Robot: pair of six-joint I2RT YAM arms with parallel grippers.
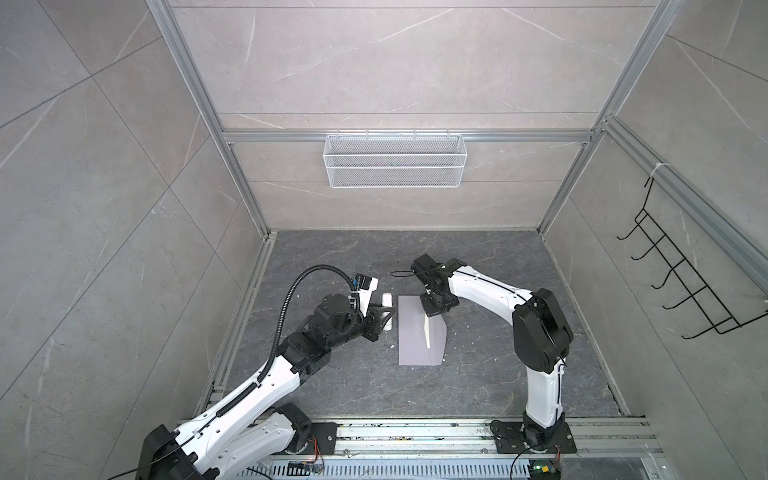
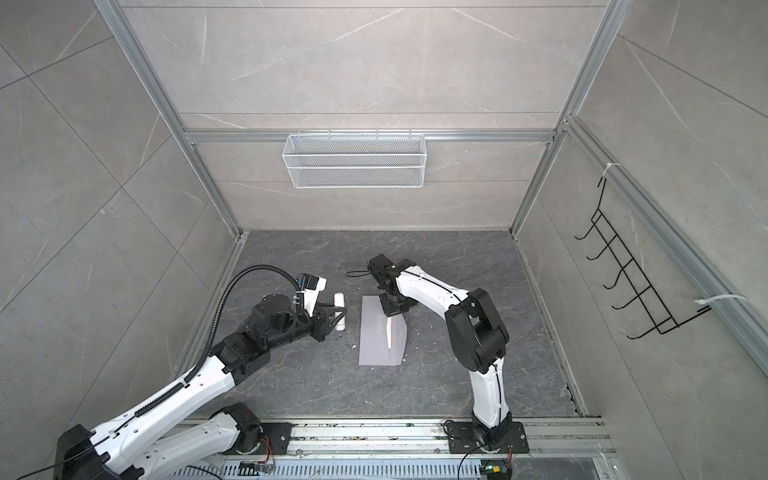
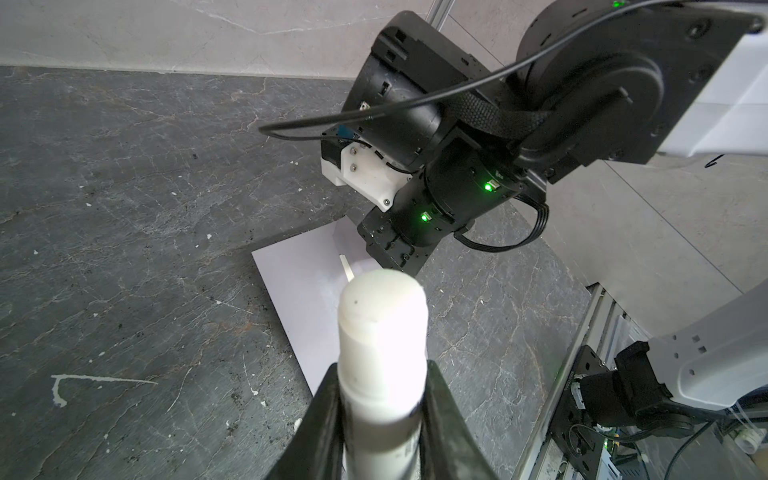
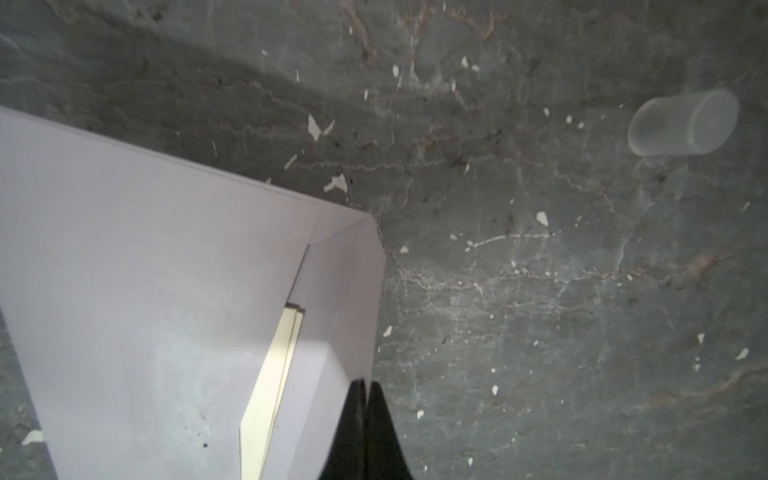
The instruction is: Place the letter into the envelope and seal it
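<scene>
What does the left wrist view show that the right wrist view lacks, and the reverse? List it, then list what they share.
Only the left wrist view: the glue stick clamped in the left tool, and the right arm above the envelope.
Only the right wrist view: the right tool, its tips shut at the open flap's edge, and a translucent cylinder lying on the table.
Both: the envelope, the letter as a cream edge tucked inside it, and the dark table.

White mesh basket (image 1: 395,160) hangs at back; black hook rack (image 1: 685,286) at right; blurred cylinder (image 4: 683,122), perhaps a cap.
</scene>
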